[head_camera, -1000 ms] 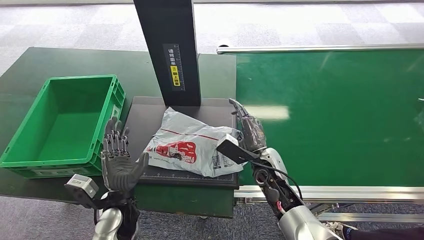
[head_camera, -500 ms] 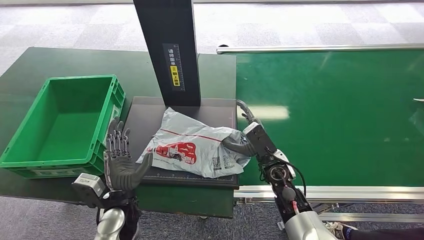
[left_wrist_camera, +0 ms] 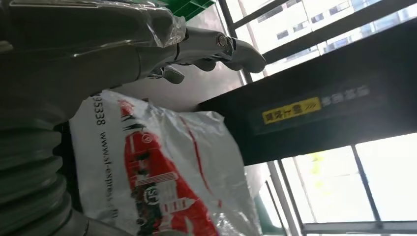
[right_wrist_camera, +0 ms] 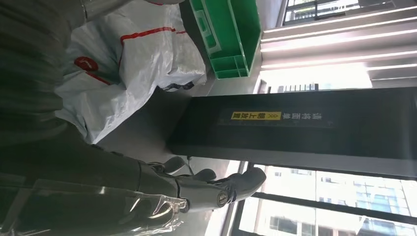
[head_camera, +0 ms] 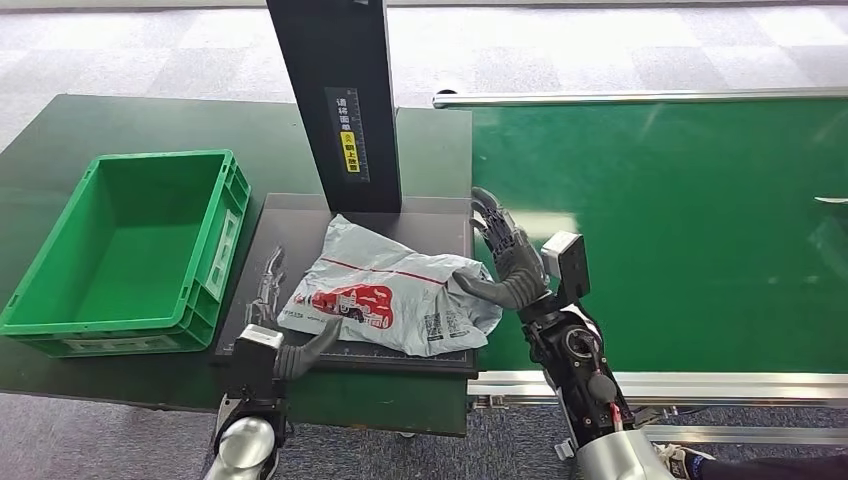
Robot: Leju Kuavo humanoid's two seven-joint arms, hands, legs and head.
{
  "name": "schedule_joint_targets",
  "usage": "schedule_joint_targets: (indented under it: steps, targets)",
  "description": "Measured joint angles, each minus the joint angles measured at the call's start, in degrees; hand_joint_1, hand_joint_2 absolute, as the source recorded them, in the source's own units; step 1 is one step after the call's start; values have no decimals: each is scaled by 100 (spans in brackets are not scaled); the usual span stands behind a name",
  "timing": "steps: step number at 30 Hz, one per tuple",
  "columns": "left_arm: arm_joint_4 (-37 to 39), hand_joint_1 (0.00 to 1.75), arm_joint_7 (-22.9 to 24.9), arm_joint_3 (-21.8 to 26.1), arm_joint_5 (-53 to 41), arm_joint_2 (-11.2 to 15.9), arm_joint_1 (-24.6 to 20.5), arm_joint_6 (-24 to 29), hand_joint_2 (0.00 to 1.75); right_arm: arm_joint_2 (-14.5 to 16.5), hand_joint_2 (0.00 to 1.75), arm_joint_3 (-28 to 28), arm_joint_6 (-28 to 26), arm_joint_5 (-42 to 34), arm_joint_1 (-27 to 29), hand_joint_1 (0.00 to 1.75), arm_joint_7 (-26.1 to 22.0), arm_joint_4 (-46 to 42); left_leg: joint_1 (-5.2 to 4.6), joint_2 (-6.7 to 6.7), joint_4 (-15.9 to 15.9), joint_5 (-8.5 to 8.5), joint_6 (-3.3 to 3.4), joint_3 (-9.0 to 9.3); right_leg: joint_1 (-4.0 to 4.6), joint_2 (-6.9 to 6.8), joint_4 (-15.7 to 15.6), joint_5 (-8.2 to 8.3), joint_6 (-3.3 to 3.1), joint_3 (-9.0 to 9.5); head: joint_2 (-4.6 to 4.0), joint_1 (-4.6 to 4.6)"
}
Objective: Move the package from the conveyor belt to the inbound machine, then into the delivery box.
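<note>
The package [head_camera: 385, 295], a grey-white mailer bag with red print, lies flat on the inbound machine's dark platform [head_camera: 290, 225]. My left hand [head_camera: 285, 320] is low at the package's front-left corner, fingers spread along the platform and thumb touching the bag's edge. On the opposite side, my right hand [head_camera: 505, 265] stands with its palm toward the bag, thumb resting on the crumpled right end and fingers straight and apart. The left wrist view shows the package [left_wrist_camera: 162, 167] beside the extended fingers [left_wrist_camera: 206, 46]. In the right wrist view the package [right_wrist_camera: 133, 54] lies beyond my open fingers [right_wrist_camera: 211, 189].
The green delivery crate [head_camera: 130, 250] stands left of the platform with nothing in it. The machine's black column [head_camera: 340, 100] with a yellow label rises just behind the package. The green conveyor belt [head_camera: 680, 230] stretches to the right, its metal rail [head_camera: 640, 385] at the front.
My left hand dropped from a raised, palm-up pose near the crate and slid right to the package's left corner. My right hand turned palm-in against the bag's right end.
</note>
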Motion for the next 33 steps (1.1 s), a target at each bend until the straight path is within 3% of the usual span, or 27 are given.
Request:
schedule_joint_targets:
  steps: [11, 15, 20, 21, 25, 27, 30, 33]
  targets:
    - [1090, 0, 693, -231, -2177, 7, -859, 578, 175, 55, 175, 276, -62, 211, -80, 0, 1, -194, 0, -2, 0, 3, 0, 0, 0, 0, 0, 2, 0, 2, 0, 1]
    - [1461, 0, 1288, -278, -2876, -40, -1365, 694, 175, 123, 175, 332, -55, 273, -195, 0, -21, -155, 0, -4, 1, 5, 1, 0, 0, 0, 1, 4, 1, 2, 0, 0]
    - [2210, 0, 2123, -285, -3270, -147, -2011, 385, 175, 219, 175, 375, -35, 255, -425, 0, 10, 19, 0, -3, 1, 5, 1, 0, 0, 0, 1, 5, 1, 2, 1, 0]
    - [2408, 6, 2216, -284, -3349, -163, -2122, 290, 175, 234, 175, 381, -54, 262, -476, 0, 27, 84, 0, -3, 1, 5, 1, 0, 0, 0, 1, 5, 1, 2, 1, -1]
    - [3139, 141, 2353, -262, -3535, -221, -2450, 2, 175, 272, 175, 406, -527, 567, -661, 0, 223, 411, 0, -4, 1, 5, 1, 1, 0, 0, 1, 5, 2, 4, 2, -1]
    - [3354, 157, 2356, -244, -3575, -238, -2535, -80, 175, 266, 175, 408, -981, 844, -742, 0, 369, 577, 0, -5, 1, 5, 1, 1, 0, 0, 1, 5, 2, 4, 2, -1]
    - [3533, 163, 2355, -221, -3615, -256, -2592, -162, 175, 232, 175, 307, -1600, 998, -831, 0, 574, 798, -1, -6, 1, 5, 1, 4, -1, -1, 1, 5, 2, 8, 1, 0]
    - [3619, 172, 2341, -199, -3648, -266, -2606, -184, 175, 170, 175, 117, -1771, 979, -846, 0, 636, 934, -2, -8, 1, 4, 2, 11, -2, -1, 1, 5, 2, 16, 1, 1]
